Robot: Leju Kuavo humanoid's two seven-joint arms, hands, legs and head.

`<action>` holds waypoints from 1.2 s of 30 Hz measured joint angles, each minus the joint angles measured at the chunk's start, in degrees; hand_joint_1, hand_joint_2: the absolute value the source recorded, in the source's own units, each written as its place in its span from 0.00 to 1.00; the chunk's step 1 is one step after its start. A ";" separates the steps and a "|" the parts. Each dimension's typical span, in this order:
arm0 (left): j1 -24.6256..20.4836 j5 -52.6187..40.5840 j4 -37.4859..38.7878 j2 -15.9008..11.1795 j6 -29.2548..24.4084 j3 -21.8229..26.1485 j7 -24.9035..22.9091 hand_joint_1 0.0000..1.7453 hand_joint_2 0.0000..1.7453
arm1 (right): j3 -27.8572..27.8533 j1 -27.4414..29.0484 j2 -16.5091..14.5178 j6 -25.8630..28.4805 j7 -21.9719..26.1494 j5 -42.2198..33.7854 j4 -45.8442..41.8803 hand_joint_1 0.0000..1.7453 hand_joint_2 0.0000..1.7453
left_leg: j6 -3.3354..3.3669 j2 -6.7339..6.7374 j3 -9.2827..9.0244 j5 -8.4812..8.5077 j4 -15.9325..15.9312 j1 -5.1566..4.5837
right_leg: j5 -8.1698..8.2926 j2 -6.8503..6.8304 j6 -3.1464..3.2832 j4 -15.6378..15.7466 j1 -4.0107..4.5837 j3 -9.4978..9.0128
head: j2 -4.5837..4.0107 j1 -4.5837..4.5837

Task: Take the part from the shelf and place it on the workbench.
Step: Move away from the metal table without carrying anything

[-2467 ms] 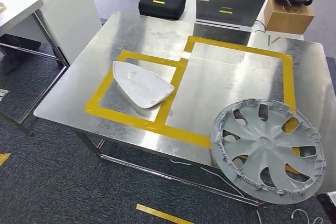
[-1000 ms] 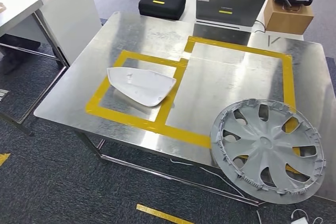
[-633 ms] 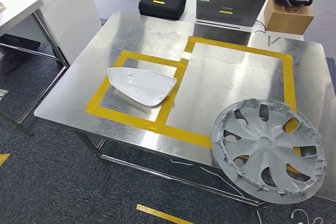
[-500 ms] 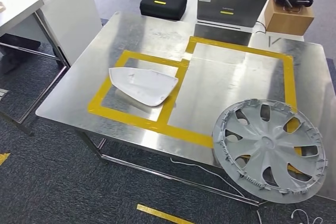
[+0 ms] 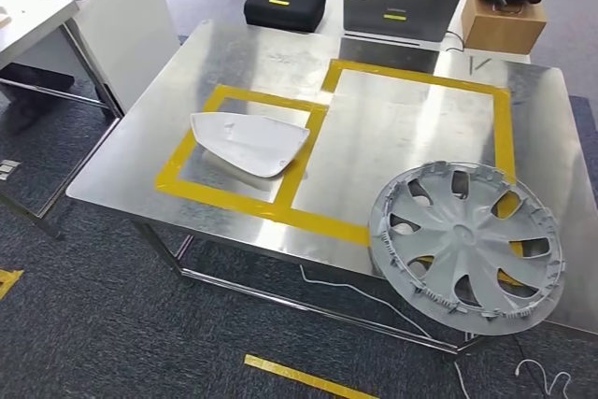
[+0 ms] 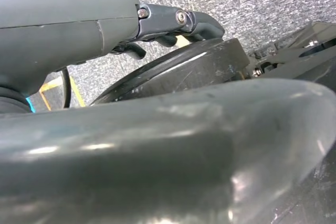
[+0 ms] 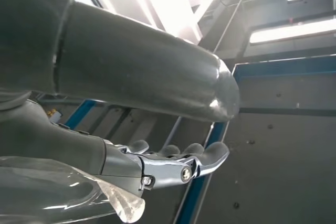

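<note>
With the white part (image 5: 249, 143) and wheel cover (image 5: 466, 246) lying on the workbench (image 5: 395, 128), placement appears done (right hand (image 7: 158, 163) fingers extended, apparently empty; left hand (image 6: 174, 22) state unclear).

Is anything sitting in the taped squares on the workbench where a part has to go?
Yes. A white cover lies in the small taped square, and a grey hubcap covers the large taped square at its near right corner, overhanging the workbench edge.
</note>
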State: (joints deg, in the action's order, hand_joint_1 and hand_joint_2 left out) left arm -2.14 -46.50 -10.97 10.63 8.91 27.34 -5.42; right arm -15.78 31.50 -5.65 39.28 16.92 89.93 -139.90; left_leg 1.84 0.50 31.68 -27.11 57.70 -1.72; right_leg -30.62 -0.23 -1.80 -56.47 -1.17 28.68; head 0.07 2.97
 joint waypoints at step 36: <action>-0.52 0.96 0.00 1.00 -2.02 1.19 0.28 0.00 0.00 | 4.81 8.36 -3.21 -6.10 -17.20 -7.28 11.20 0.00 0.00 | -1.36 -0.40 4.95 -7.25 11.33 0.32 | 2.36 -0.85 2.04 4.41 0.82 -1.55 | 0.00 0.45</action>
State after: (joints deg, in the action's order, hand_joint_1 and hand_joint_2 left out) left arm -2.66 -45.54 -10.97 11.63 6.89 28.53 -5.14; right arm -10.97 39.86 -8.86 33.18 -0.27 82.65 -128.70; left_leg 0.48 0.10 36.63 -34.36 69.03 -1.40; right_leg -28.26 -1.07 0.24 -52.06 -0.36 27.12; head 0.07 3.43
